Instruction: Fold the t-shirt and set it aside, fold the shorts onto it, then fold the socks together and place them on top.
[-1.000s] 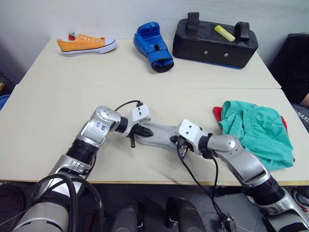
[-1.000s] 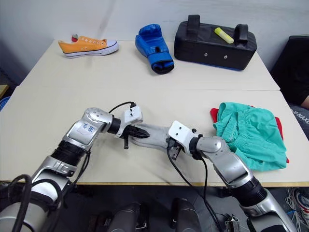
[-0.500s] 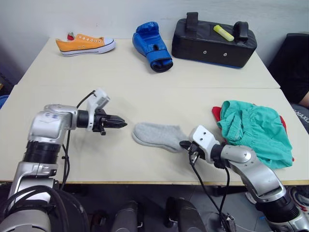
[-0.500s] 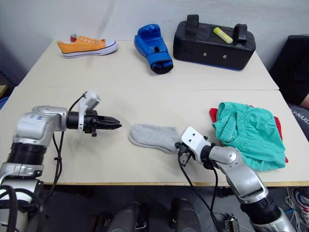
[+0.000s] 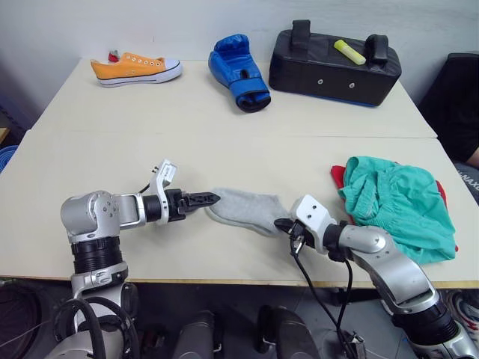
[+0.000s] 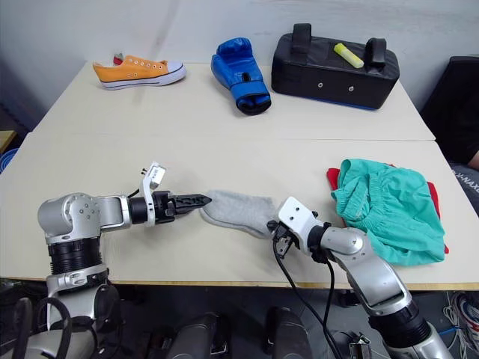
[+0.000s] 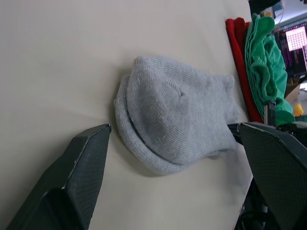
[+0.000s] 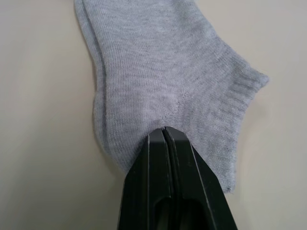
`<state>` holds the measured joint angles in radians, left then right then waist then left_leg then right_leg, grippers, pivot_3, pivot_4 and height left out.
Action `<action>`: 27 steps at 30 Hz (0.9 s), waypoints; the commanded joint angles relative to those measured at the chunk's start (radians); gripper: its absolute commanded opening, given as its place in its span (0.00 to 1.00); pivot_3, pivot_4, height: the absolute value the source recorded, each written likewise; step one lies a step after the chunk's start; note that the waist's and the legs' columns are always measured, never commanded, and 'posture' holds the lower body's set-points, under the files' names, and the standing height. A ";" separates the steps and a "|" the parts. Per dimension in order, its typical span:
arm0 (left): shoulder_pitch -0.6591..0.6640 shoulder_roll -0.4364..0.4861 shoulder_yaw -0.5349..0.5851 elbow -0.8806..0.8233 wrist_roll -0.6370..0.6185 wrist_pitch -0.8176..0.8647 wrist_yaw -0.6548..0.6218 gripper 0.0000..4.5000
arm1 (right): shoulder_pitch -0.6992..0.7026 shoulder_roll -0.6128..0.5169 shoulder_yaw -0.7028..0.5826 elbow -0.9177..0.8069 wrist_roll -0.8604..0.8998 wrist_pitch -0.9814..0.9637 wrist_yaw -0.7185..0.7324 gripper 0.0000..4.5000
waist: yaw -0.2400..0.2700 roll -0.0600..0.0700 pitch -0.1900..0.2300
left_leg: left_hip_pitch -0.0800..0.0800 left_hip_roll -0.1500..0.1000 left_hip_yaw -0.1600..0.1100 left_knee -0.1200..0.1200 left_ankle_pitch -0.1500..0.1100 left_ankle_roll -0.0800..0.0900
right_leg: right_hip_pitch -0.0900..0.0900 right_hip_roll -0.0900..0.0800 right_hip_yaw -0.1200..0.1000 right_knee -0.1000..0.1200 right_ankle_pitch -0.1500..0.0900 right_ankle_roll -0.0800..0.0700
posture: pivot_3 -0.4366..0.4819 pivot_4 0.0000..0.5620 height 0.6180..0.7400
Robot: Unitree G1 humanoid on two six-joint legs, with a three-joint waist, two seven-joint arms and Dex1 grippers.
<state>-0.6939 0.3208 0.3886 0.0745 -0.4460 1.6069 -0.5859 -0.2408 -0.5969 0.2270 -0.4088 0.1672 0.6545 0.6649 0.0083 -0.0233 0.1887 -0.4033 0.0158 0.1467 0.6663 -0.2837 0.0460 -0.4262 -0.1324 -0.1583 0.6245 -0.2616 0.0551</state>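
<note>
The socks, a flat grey stack of two, lie on the worktop close to its near edge, about midway along it. The right gripper, fingers pressed together with no gap, has its tips at the socks' cuff end, on the knit; whether any cloth is pinched between them cannot be told. The left gripper lies level with the worktop at the socks' toe end, its two fingers spread wide with the rolled toe edge between them, not touching it. Near the worktop's right edge, the teal shorts are heaped on the red t-shirt, of which only slivers show at the pile's sides. Along the far edge sit an orange sneaker at the left corner, a blue boxing glove in the middle, and a black pad with a yellow marker on top toward the right corner.
</note>
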 commanded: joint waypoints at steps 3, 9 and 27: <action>-0.016 -0.039 0.007 0.111 -0.067 0.007 0.094 1.00 | 0.005 -0.012 -0.016 -0.029 0.002 -0.006 0.008 0.00 | 0.010 0.000 0.000 | 0.001 0.000 0.000 0.000 0.000 -0.001 | 0.000 -0.001 0.001 0.001 0.000 0.000 | 0.48 0.27 1.00; -0.051 -0.119 0.093 0.138 -0.037 0.007 0.216 0.80 | 0.008 -0.015 -0.012 -0.032 -0.008 -0.008 0.001 0.00 | 0.022 0.001 -0.001 | 0.001 -0.002 0.000 0.000 0.000 -0.001 | 0.001 -0.002 0.000 0.000 0.000 0.000 | 0.48 0.27 1.00; -0.219 0.023 -0.321 0.010 -0.062 -0.290 -0.019 0.01 | 0.022 -0.004 -0.004 0.002 -0.026 -0.019 -0.013 0.00 | 0.014 0.000 0.000 | -0.001 -0.001 0.000 -0.002 -0.001 -0.002 | -0.001 0.000 0.000 -0.002 0.001 0.001 | 0.48 0.27 1.00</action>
<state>-0.8890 0.3121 0.1893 0.1265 -0.5235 1.4101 -0.5149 -0.2270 -0.6008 0.2272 -0.4124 0.1560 0.6405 0.6622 0.0223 -0.0234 0.1887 -0.4041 0.0149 0.1474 0.6643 -0.2842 0.0434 -0.4273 -0.1325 -0.1582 0.6223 -0.2610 0.0556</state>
